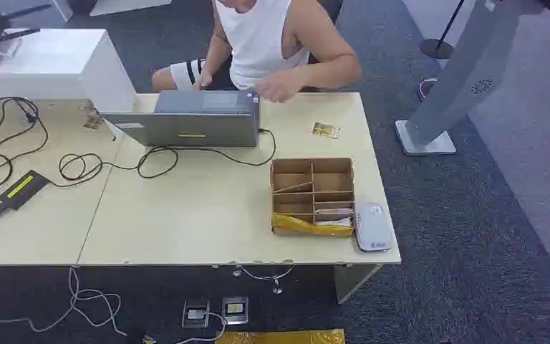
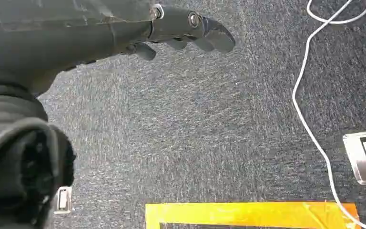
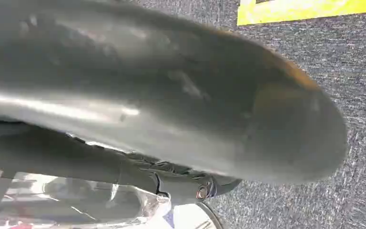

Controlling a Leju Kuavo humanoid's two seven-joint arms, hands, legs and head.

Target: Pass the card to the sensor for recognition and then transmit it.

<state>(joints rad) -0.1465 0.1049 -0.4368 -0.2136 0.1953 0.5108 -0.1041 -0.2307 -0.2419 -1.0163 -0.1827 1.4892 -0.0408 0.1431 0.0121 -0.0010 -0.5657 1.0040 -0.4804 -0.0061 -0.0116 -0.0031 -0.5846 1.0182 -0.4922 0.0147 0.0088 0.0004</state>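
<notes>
**Card for scanning: handling notes, arms not yet raised**

Left robot hand [image 2: 181, 31]: hangs over grey carpet, fingers loosely extended and apart, holding nothing. Right robot hand [image 3: 190, 186]: mostly hidden behind its own cover; whether it is open or closed cannot be told.

Card [image 1: 333, 213]: judged to be the gold-coloured flat piece lying on the table beyond the cardboard box [image 1: 312, 188], which sits near the right front of the tabletop [image 1: 186, 215]; identification uncertain at this size. Expected to be light, thin, stiff and slick. Lying flat against the tabletop, it offers little edge; best pinched by a raised or overhanging edge, thumb against finger, with light pressure to avoid bending.

Sensor [image 1: 372, 226]: probably the white flat device touching the box's right side.

Also present: a laptop [image 1: 186, 120]; a seated person [image 1: 272, 43] at the far edge.
</notes>
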